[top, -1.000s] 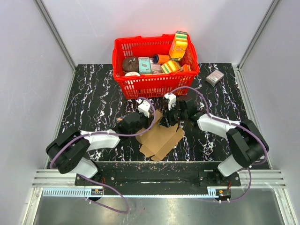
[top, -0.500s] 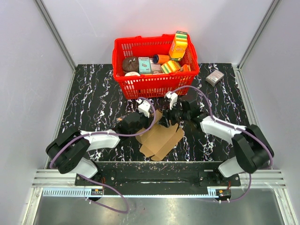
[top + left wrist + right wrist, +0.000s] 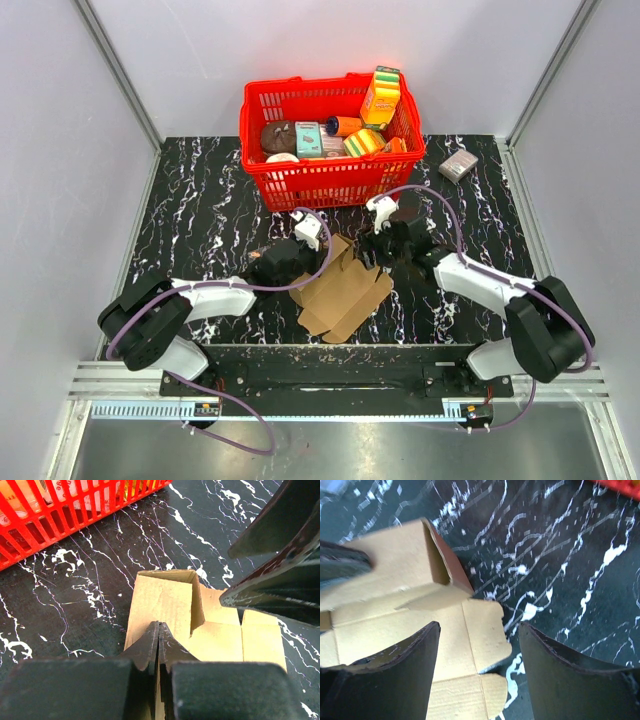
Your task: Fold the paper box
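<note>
The paper box is a brown cardboard sheet lying mostly flat between the two arms, with one end panel folded upright. My left gripper is shut on a raised edge of the cardboard, which shows as a thin strip between its fingers. In the top view that left gripper sits at the box's left corner. My right gripper is open, hovering over the box's rounded right flaps, and touches nothing. From above, this right gripper is at the box's far right edge.
A red basket full of colourful packages stands just behind the box. A small grey-pink box lies at the back right. White walls close in the black marbled table on three sides.
The right gripper has opened wider and drawn back to the right, off the cardboard. The left gripper has kept its grip and place.
</note>
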Robot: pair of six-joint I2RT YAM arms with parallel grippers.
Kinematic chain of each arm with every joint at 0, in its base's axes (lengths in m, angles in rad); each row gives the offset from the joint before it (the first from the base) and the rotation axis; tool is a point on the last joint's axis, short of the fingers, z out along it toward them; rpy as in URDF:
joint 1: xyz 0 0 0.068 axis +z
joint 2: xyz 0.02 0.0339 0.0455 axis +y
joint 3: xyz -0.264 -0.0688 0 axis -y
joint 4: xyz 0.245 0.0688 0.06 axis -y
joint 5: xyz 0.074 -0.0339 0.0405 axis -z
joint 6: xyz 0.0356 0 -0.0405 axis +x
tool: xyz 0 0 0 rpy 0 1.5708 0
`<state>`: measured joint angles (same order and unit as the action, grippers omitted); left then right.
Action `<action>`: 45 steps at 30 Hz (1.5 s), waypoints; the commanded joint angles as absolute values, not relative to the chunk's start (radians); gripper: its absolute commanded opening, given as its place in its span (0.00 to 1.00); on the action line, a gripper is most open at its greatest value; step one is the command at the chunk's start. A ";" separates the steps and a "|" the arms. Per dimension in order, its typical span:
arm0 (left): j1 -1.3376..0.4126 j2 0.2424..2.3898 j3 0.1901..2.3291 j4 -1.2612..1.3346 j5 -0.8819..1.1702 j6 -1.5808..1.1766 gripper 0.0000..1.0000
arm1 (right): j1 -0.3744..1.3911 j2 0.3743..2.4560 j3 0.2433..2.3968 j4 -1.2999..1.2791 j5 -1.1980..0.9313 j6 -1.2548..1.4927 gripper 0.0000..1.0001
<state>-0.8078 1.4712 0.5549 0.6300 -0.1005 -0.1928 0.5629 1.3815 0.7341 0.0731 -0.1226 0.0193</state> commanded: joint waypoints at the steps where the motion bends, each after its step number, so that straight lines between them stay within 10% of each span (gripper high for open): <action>1: -0.804 1.457 0.557 0.669 -0.081 -0.206 0.00 | 0.566 1.417 0.779 0.024 -0.063 -0.026 0.70; 45: -0.805 1.442 0.594 0.623 -0.067 -0.190 0.00 | 0.566 1.623 0.644 0.584 -0.299 -0.066 0.66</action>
